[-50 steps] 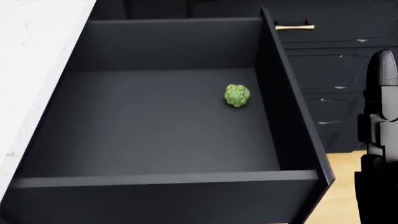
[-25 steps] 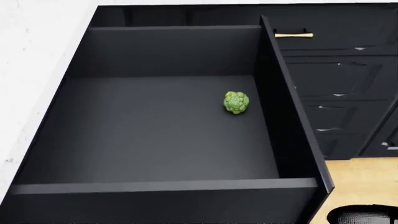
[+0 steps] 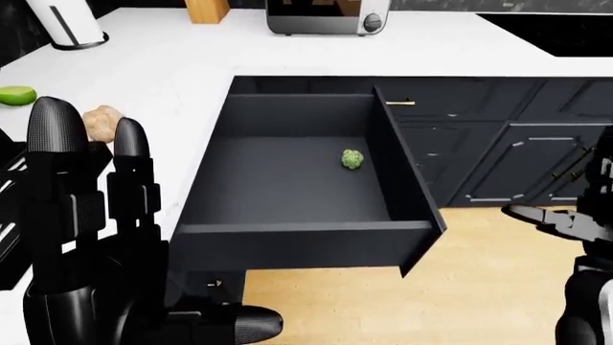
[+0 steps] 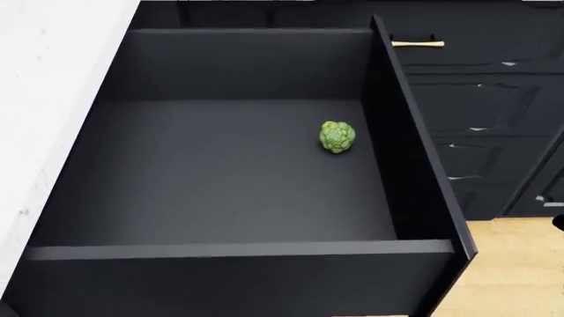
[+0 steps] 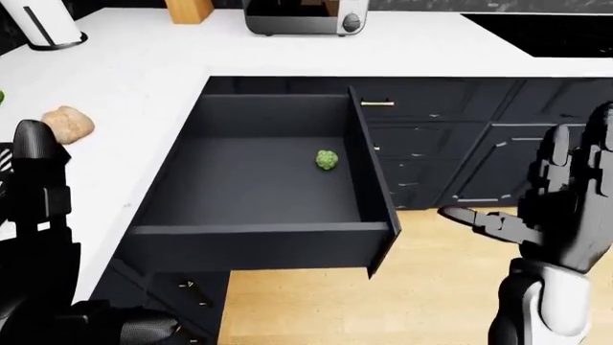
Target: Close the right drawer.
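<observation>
- No readable text, label, brand or number shows in any view.
- The appliance at the top of the left-eye view may carry markings, but it is cropped and too blurred to tell.

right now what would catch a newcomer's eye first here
The big black drawer pulled fully out from under the white counter, with one small green vegetable lying alone on its floor. Then the robot's two dark hands, left hand and right hand, raised open at the views' edges.
</observation>
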